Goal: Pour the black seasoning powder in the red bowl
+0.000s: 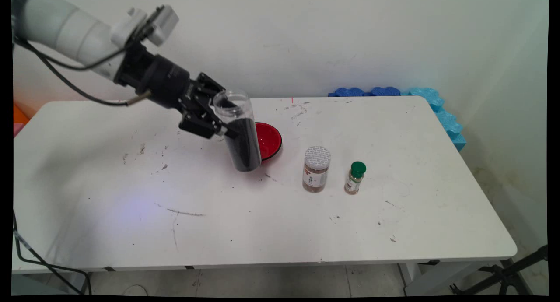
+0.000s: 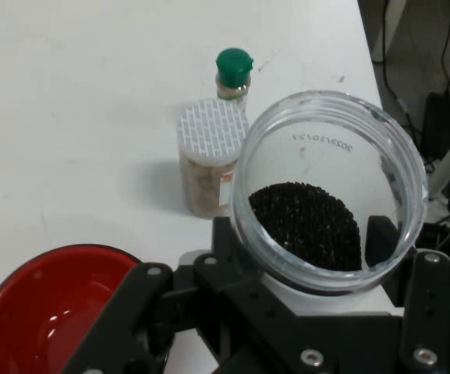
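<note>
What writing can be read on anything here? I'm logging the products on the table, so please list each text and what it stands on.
Clear open jar of dark grains, held in the hand: a printed line of digits on its inner wall, seen mirrored through the plastic, looks like a date, 2023/10, the day unclear.
Jar with the patterned white lid: a label with red marks, too small to read.
Small green-capped bottle: a label, too small to read.
Red bowl: no text.

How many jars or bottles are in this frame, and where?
3. An open jar of dark grains held in the jaws beside the red bowl; a white-lidded jar and green-capped bottle standing right of it.
</note>
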`<act>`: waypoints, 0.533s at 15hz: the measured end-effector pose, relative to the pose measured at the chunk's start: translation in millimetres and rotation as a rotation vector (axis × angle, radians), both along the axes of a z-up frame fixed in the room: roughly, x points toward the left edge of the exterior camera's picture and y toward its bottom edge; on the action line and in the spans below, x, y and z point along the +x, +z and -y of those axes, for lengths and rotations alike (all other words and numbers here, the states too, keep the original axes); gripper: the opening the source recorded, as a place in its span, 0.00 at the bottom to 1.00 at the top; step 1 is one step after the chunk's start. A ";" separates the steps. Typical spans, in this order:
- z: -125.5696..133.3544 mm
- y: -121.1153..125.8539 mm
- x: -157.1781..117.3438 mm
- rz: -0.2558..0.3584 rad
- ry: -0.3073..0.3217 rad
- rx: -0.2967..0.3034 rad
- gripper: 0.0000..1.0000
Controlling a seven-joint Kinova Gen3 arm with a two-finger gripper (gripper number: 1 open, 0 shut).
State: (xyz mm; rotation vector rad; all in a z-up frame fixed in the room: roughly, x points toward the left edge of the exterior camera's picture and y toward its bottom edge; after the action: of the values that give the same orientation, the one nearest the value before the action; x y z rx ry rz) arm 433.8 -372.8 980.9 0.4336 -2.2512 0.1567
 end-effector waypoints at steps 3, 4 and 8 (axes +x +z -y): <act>1.5 21.9 7.3 -0.014 0.014 0.009 0.00; 2.0 28.9 9.4 -0.018 0.016 0.010 0.00; 3.8 50.5 15.3 -0.031 0.024 0.017 0.00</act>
State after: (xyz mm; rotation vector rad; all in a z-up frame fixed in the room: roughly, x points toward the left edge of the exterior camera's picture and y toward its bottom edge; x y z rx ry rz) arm 449.1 -376.6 1031.5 0.4696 -2.2186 0.1423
